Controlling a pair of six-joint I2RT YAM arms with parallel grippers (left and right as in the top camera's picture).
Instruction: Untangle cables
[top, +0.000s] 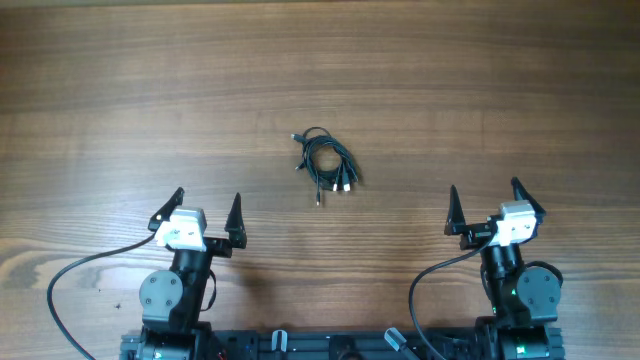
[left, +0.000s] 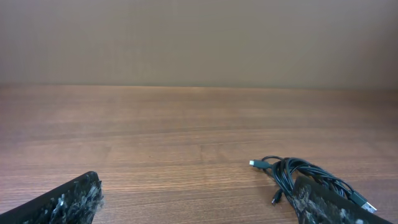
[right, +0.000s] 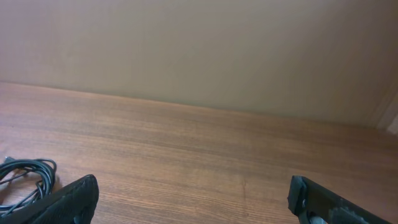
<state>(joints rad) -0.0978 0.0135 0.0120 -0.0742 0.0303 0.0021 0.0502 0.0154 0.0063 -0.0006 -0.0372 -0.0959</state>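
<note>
The cables (top: 326, 163) lie as a small black tangle with silvery plug ends near the middle of the wooden table. My left gripper (top: 208, 207) is open and empty, near the front edge, left of and nearer than the tangle. My right gripper (top: 485, 195) is open and empty, near the front edge at the right. In the left wrist view the cables (left: 297, 175) sit at the lower right, partly behind my right finger, with my left gripper (left: 199, 199) wide open. In the right wrist view the cables (right: 25, 174) show at the lower left, outside my right gripper (right: 194, 193).
The wooden table (top: 320, 70) spreads bare round the tangle. The thick black arm cables (top: 60, 290) loop by the arm bases at the front edge. A plain beige wall (left: 199, 37) stands beyond the table's far edge.
</note>
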